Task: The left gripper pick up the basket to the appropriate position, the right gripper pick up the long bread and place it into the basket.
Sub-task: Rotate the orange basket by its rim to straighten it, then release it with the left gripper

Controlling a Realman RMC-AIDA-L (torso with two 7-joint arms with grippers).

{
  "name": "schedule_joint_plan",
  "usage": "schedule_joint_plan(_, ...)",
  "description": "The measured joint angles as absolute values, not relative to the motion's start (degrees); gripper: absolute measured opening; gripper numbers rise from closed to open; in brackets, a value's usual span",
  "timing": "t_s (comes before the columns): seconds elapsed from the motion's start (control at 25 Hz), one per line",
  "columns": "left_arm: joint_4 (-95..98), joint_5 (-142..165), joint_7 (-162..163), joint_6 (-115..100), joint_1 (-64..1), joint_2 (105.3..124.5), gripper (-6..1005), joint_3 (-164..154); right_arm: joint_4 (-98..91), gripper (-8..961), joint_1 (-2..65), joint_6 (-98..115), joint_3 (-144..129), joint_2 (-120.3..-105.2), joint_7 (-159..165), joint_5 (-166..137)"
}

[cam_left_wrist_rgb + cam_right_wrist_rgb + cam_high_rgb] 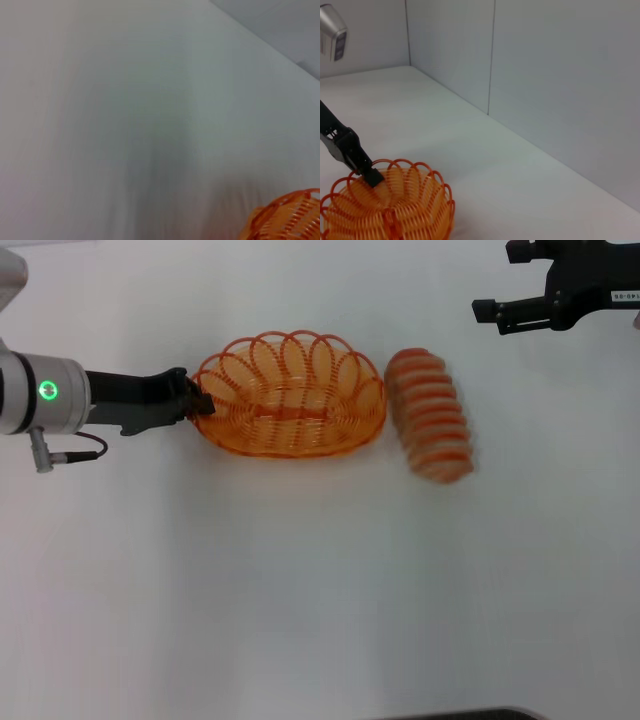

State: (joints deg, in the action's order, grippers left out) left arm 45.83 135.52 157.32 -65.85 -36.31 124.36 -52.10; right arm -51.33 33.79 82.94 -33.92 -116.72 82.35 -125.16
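Observation:
The orange wire basket (pixel 292 445) stands on the white table, left of centre in the head view. My left gripper (pixel 198 400) reaches in from the left and is shut on the basket's left rim. The right wrist view shows those black fingers (pixel 369 174) clamped over the rim loops of the basket (pixel 395 210). A corner of the basket (pixel 292 220) shows in the left wrist view. The long bread (pixel 430 416), tan with orange-red ridges, lies just right of the basket, not touching it. My right gripper (pixel 497 282) hangs open at the far right, beyond the bread, holding nothing.
The white table (pixel 300 590) stretches wide in front of the basket and bread. A grey wall (pixel 560 75) rises behind the table's far edge. A dark strip (pixel 460 714) shows at the near edge.

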Motion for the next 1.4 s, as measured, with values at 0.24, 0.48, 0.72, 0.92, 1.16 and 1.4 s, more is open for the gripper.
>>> schedule_joint_plan(0.24, 45.6, 135.3, 157.3, -65.1, -36.2, 124.36, 92, -52.9, -51.3, 918, 33.8, 82.8, -34.1, -116.72, 82.3, -125.2)
schedule_joint_plan(0.48, 44.4, 135.3, 157.3, -64.3, -36.3, 124.36, 92, -53.3, -51.3, 917, 33.8, 82.7, -34.1, -116.82, 82.2, -125.2)
schedule_joint_plan(0.72, 44.3, 134.9, 157.4, -63.9, -36.0, 124.4, 92, -53.2, -51.3, 917, 33.8, 82.7, -34.1, -116.88, 82.1, -125.2)
schedule_joint_plan(0.92, 44.3, 133.9, 157.4, -63.4, -35.6, 124.45, 92, -53.3, -51.3, 916, 33.8, 82.7, -34.1, -116.89, 82.1, -125.2)
schedule_joint_plan(1.16, 44.3, 133.7, 157.4, -62.8, -35.4, 124.45, 92, -53.4, -51.3, 915, 33.8, 82.7, -34.3, -116.89, 82.1, -125.2)
schedule_joint_plan(1.4, 43.9, 133.6, 157.5, -62.4, -35.4, 124.45, 92, -53.4, -51.3, 914, 33.8, 82.7, -34.7, -116.9, 82.1, -125.2)
